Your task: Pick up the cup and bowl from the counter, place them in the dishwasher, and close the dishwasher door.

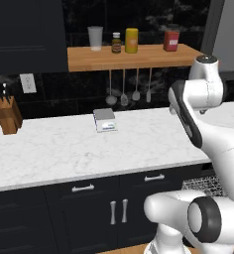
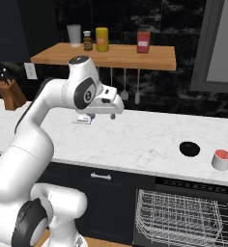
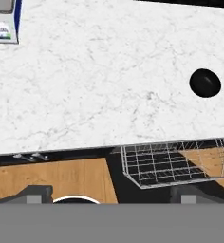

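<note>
The counter (image 2: pixel 135 140) takes up most of what I can see, a long white marble top running over dark navy cabinets (image 1: pixel 84 208), bare across the middle, which leaves the arm an open path. Below its far end, at about five o'clock in the right base view, the dishwasher (image 2: pixel 183 217) stands open with its grey wire rack (image 2: pixel 183 212) pulled out, presumably so dishes can go straight down into it; the door itself I cannot make out. Above, a wooden shelf (image 2: pixel 111 55) carries a pale tumbler (image 2: pixel 74 34), a small brown bottle (image 2: pixel 88 40), a yellow canister (image 2: pixel 102 39) and a red box (image 2: pixel 143 41), with utensils (image 1: pixel 124 94) hanging beneath, all clear of the work. A knife block (image 1: pixel 7 114) stands at nine o'clock, and a small kitchen scale (image 1: pixel 105 120) sits near the back of the top. The robot's hand (image 2: pixel 104 103) hangs above the counter at ten o'clock in the right base view, well apart from the dishes, looking down over the front edge. Its fingertips are barely visible, so I cannot tell whether they are spread or closed; nothing appears to be held. The black bowl (image 2: pixel 189 148) rests at four o'clock, and just beside it, nearer the end, stands the cup (image 2: pixel 221 159), white with a red inside. Neither has been collected, so I judge the task to be at its start, with a reach to the right needed.
</note>
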Controlling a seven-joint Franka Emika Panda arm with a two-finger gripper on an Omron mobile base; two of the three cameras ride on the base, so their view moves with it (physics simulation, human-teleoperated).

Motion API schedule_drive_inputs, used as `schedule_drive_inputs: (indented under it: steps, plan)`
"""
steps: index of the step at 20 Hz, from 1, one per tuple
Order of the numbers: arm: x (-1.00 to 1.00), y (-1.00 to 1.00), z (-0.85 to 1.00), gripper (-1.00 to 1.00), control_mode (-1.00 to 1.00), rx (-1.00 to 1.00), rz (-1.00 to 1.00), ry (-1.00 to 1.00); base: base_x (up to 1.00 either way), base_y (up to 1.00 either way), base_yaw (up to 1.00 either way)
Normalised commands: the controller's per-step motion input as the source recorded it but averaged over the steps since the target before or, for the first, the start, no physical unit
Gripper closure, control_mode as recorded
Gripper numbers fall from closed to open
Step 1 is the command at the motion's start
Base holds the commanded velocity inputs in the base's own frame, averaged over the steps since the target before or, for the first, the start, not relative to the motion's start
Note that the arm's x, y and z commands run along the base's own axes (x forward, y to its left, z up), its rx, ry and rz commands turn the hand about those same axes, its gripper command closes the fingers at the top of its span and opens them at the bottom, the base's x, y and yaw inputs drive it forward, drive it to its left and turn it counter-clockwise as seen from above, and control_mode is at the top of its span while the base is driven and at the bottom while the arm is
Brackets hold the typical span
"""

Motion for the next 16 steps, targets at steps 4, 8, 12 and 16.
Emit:
schedule_drive_inputs:
  steps: [4, 8, 12, 16]
  plan:
    - [0.03, -1.0, -0.17, -1.0, -1.0, -0.08, -0.25, 0.0, 0.0, 0.0, 0.0]
    - [0.03, -0.97, -0.12, -1.0, -1.0, -0.03, -0.24, 0.0, 0.0, 0.0, 0.0]
    - [0.0, -0.75, 0.0, -1.0, -1.0, 0.01, -0.18, 0.03, 0.0, 0.0, 0.0]
    - [0.01, -0.8, 0.0, -1.0, -1.0, 0.01, -0.12, 0.09, 0.0, 0.0, 0.0]
